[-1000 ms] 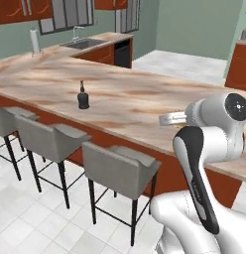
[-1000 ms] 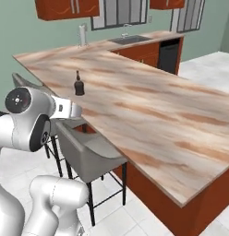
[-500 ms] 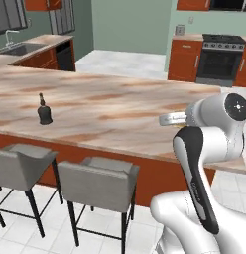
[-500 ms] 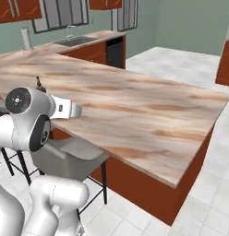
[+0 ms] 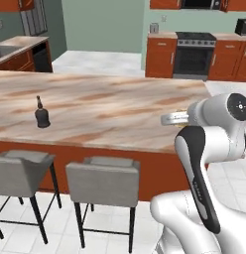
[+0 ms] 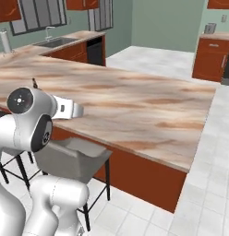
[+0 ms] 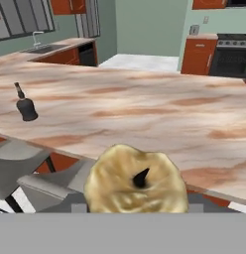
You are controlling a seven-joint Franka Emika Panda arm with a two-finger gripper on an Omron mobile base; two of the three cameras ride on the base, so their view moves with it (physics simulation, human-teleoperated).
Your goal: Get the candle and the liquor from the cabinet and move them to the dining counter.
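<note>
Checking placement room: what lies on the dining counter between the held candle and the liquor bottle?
Nothing: in the hand view, bare dining counter separates the candle from the liquor bottle.

I see my base turning right, so the whole room slides left in both base views. The bottle (image 5: pixel 42 113) now sits far left, and a stove (image 5: pixel 194 52) shows.

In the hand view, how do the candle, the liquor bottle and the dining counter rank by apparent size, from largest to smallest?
1. Dining counter, spanning the view.
2. Candle, which looks large mainly because it sits right at the camera.
3. Liquor bottle, small and farther off on the counter. Its true size against the candle is unsure from this view.
</note>
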